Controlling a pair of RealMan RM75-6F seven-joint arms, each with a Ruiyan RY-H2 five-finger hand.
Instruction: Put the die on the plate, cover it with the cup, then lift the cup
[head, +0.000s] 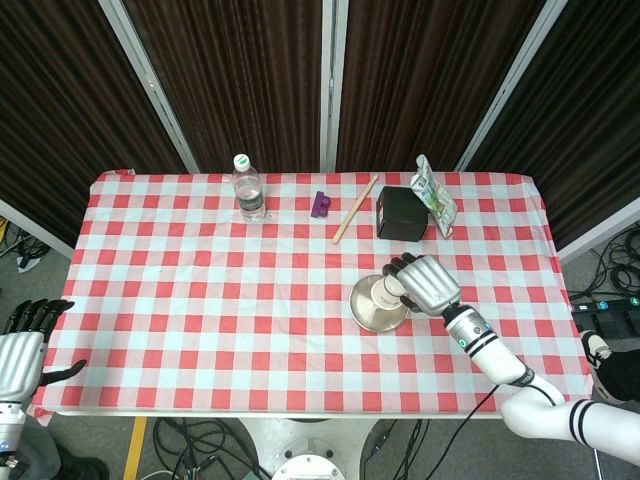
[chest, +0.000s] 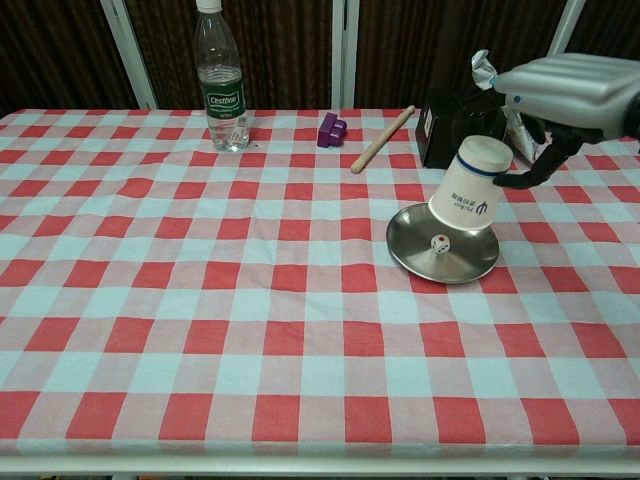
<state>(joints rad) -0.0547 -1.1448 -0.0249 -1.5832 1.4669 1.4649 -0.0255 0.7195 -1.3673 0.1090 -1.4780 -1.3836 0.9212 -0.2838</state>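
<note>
A round steel plate (chest: 468, 262) (head: 374, 314) lies right of the table's middle. A small white die (chest: 438, 241) with red pips rests on it. My right hand (chest: 560, 92) (head: 428, 284) holds a white paper cup (chest: 469, 192) (head: 384, 292) upside down and tilted, hovering just above the plate's far side and the die. My left hand (head: 20, 345) hangs off the table's near left corner, fingers apart, holding nothing.
At the back stand a water bottle (chest: 222, 78), a purple block (chest: 331, 129), a wooden stick (chest: 381, 139) and a black box (chest: 459, 130) with a snack packet (chest: 492, 77) leaning on it. Red-and-white checked cloth covers the table.
</note>
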